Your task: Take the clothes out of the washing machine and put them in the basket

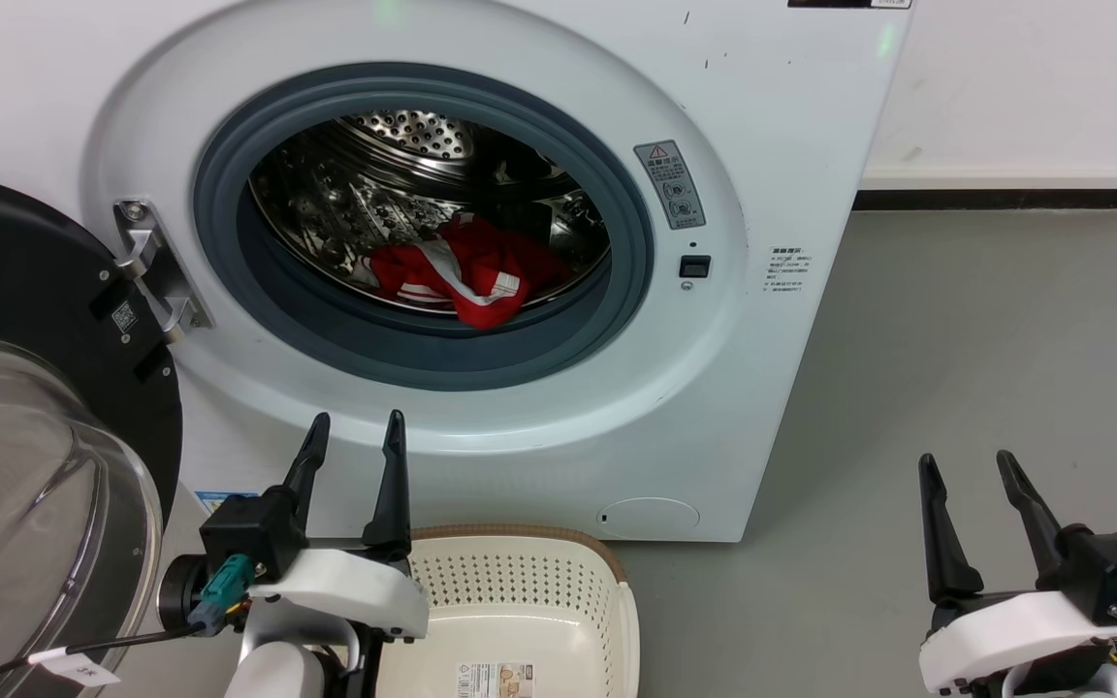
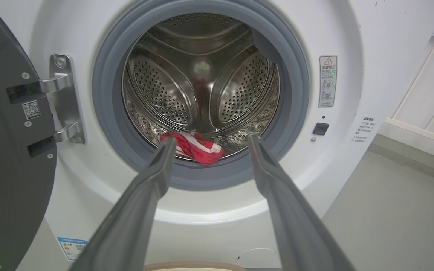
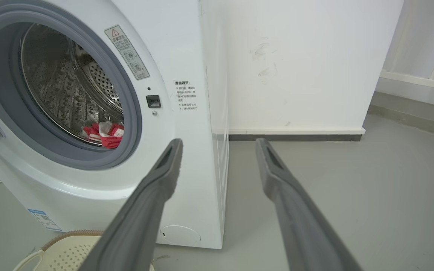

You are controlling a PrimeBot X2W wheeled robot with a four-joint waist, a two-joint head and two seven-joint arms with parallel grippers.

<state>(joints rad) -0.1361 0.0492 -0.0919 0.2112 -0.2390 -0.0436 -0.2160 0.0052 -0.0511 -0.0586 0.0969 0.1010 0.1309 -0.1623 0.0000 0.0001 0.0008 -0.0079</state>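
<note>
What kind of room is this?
Probably a laundry room or utility corner: a large white front-loading washing machine stands open, red-and-white striped fabric clothes lie in its steel drum, and a cream perforated plastic basket sits on the grey floor.

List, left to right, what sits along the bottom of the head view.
glass door, swung open → left end effector → cream basket → right end effector
</note>
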